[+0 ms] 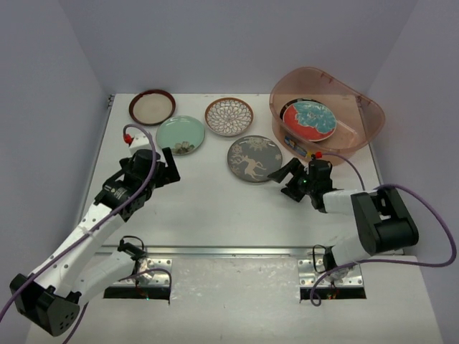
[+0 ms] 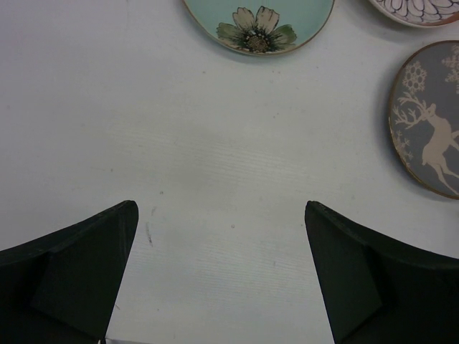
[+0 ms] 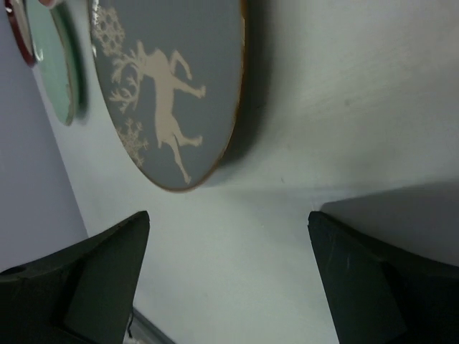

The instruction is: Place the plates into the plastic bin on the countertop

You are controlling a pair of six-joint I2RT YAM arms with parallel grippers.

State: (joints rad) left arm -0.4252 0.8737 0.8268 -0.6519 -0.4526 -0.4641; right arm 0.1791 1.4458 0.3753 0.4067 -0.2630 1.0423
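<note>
While bin (image 1: 337, 86) holds plate (image 1: 309, 120) (floral), others (image 1: 254, 159) wait.

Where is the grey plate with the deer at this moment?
In the top view, the grey deer plate lies on the countertop, left of the plastic bin and just beyond the open right end effector.

Pinkish-orange translucent plastic bin (image 1: 366, 115): smooth, glossy walls. Flat white countertop (image 2: 215, 165): matt, faintly streaked. Round grey deer plate (image 3: 193, 43): smooth glazed look, slight sheen. Silver metal rail (image 1: 229, 251): brushed, dull shine
</note>
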